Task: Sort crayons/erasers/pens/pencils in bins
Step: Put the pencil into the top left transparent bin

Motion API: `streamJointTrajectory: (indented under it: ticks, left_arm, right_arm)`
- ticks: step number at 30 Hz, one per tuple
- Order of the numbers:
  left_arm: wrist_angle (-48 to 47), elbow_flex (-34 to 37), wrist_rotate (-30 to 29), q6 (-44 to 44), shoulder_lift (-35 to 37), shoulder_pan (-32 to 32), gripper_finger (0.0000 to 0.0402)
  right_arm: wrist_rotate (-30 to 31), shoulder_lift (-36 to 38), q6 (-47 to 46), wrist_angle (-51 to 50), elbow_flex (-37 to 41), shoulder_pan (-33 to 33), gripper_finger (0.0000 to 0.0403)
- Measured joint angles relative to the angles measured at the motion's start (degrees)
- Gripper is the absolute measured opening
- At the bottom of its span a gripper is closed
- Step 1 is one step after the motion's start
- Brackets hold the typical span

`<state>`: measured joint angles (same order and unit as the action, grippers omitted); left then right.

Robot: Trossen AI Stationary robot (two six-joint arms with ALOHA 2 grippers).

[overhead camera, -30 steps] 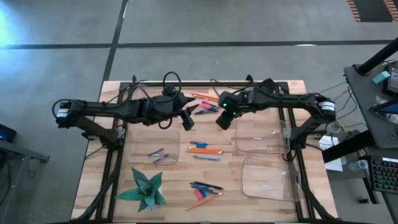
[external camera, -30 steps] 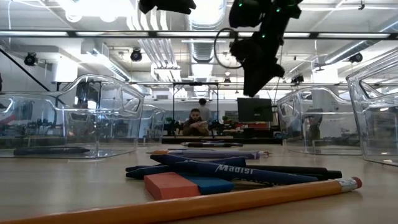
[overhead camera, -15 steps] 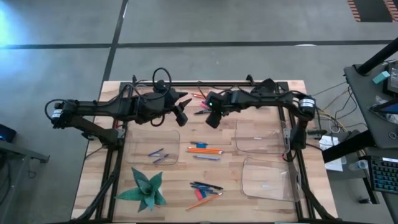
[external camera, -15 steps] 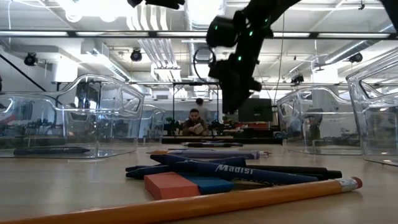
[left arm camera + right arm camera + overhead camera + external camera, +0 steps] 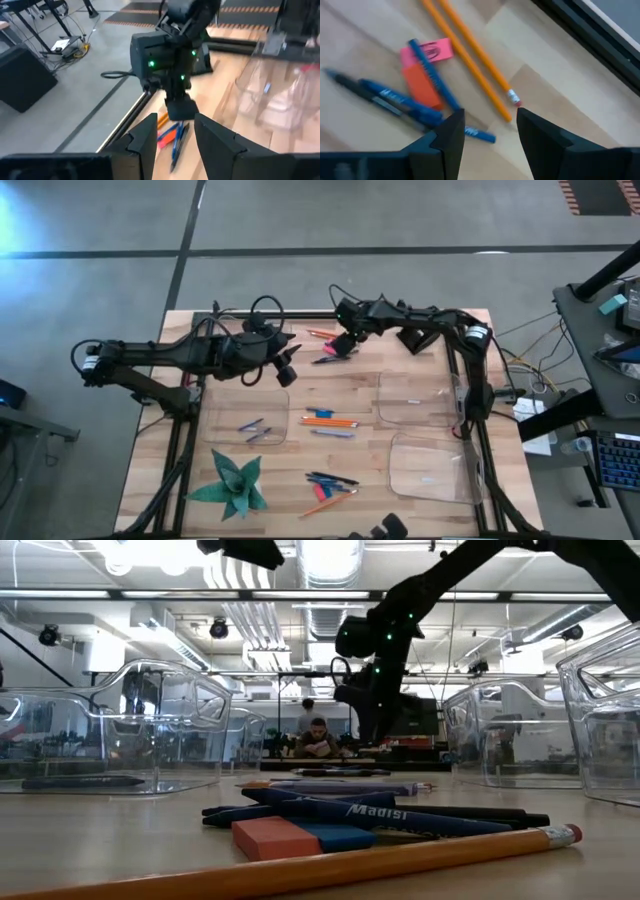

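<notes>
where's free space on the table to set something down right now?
Bare wood between the star and the front pile, and left of the left bin. Crowded: far edge, where the right gripper hangs open over the far pile, left gripper beside it.

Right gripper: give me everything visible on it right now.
The right gripper is dark with two broad fingers, open and empty. It hangs over the far edge of the wooden table, just above a small pile: two orange pencils, a pink eraser, an orange-red eraser and blue pens. It touches none of them. Green lights glow on its wrist housing.
</notes>
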<state>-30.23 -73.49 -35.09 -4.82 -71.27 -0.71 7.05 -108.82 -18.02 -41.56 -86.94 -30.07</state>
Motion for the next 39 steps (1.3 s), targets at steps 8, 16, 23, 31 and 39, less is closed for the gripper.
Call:
streamJointTrajectory:
  ticks: [8,16,23,31,39]
  left_arm:
    - [-2.5,0.0,-5.1,5.5,2.4,0.0,0.0117]
    - [-1.5,0.0,-6.0,5.8,5.0,1.6,0.0117]
    - [-1.5,0.0,-6.0,5.8,6.1,3.1,0.0117]
    - [-1.6,0.0,-6.0,8.4,6.1,4.2,0.0117]
    - [-1.6,0.0,-5.9,8.6,6.0,4.5,0.0117]
  right_arm:
    - [0.0,-3.1,-0.6,0.3,0.0,-1.1,0.0158]
    - [-1.3,-5.9,2.5,0.0,0.1,-1.3,0.0138]
    - [-1.3,-5.8,4.0,0.5,0.1,-1.9,0.0126]
    - [-3.9,-7.4,4.5,0.4,0.0,-2.5,0.0123]
    - [-5.1,-7.7,4.6,0.4,-0.1,-2.4,0.0122]
